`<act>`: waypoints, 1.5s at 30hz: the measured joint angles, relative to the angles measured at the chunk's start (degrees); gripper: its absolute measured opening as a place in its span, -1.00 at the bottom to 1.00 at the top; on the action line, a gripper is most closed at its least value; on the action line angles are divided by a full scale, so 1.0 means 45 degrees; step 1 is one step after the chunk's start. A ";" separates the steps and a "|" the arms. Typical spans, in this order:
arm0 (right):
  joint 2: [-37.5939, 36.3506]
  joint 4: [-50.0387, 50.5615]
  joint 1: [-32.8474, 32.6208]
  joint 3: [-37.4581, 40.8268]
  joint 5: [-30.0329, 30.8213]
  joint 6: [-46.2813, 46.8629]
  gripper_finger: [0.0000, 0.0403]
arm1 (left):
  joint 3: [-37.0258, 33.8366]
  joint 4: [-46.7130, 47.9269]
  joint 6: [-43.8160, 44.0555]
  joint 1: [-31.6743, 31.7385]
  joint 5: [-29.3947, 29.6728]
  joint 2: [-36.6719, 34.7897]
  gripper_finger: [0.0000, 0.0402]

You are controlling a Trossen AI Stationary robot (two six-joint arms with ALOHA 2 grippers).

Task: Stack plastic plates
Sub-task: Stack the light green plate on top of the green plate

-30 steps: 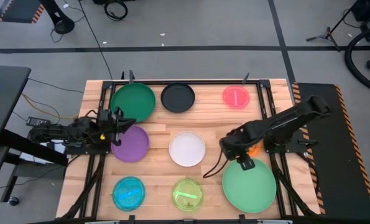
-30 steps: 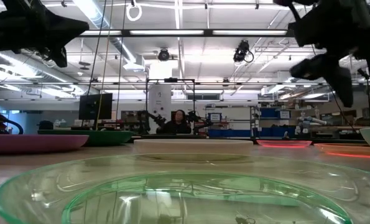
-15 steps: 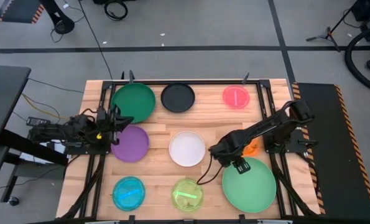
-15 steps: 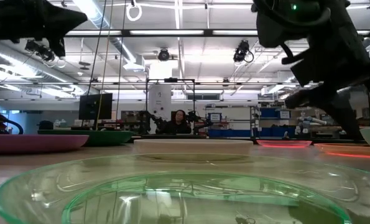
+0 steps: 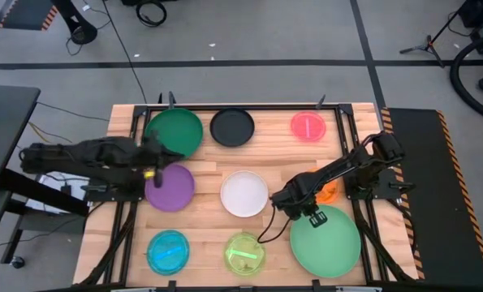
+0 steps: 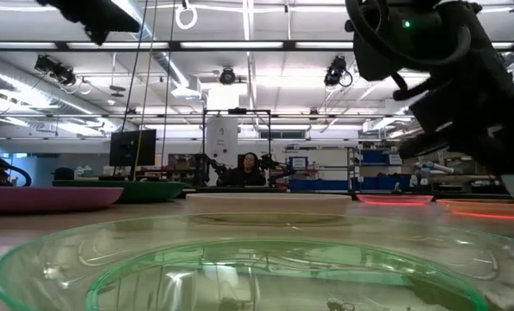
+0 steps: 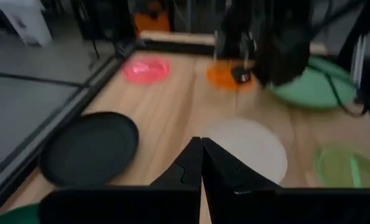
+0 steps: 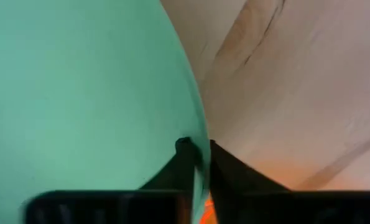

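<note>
Light green plate (image 5: 325, 240), at the table's (image 5: 286, 166) near right: the right gripper (image 5: 305, 212) is pinching its rim, fingers closing on it. Next likely lifting. Left gripper (image 7: 201, 163), fingers shut, is moving high above the table near the purple plate (image 5: 173, 186).

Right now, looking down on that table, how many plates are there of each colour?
Green: 3, dark green, light green, yellow-green
Black: 1
Pink: 1
Purple: 1
White: 1
Orange: 1
Blue: 1
Total: 9 plates
</note>
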State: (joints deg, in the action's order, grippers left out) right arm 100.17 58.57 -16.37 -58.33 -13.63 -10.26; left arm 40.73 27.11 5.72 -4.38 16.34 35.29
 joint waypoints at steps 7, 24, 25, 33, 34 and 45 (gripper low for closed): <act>-0.0544 0.3548 0.0444 -0.2637 0.0127 0.1579 -0.94 | 0.0252 -0.0590 0.1143 -0.0114 -0.0034 0.3449 -0.75; -0.5262 0.6766 0.1982 -0.5001 0.4176 1.4254 -0.94 | 0.0277 -1.1789 0.8566 -0.3157 -0.0096 1.0066 0.29; -0.5497 0.6809 0.1735 -0.5001 0.4642 1.4683 -0.94 | 0.0277 -1.2408 0.9195 -0.3350 0.0309 1.0414 0.29; -0.6203 0.6994 -0.0599 -0.5001 0.8167 1.7437 -0.94 | 0.0277 -1.5540 1.5468 -0.4079 0.3368 1.2445 0.30; -0.6182 0.6990 -0.0791 -0.5001 0.8280 1.7666 -0.94 | 0.0279 -1.6036 1.5971 -0.4148 0.3769 1.2643 0.30; -0.5711 0.5275 -0.0931 -0.5001 0.6673 1.8495 -0.94 | 0.0850 -1.6339 1.4101 -0.4036 0.5287 1.3021 0.28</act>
State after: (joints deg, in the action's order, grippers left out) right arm 74.48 82.30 -20.56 -80.84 16.41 72.97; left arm 44.56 -46.41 69.17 -22.55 40.13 93.89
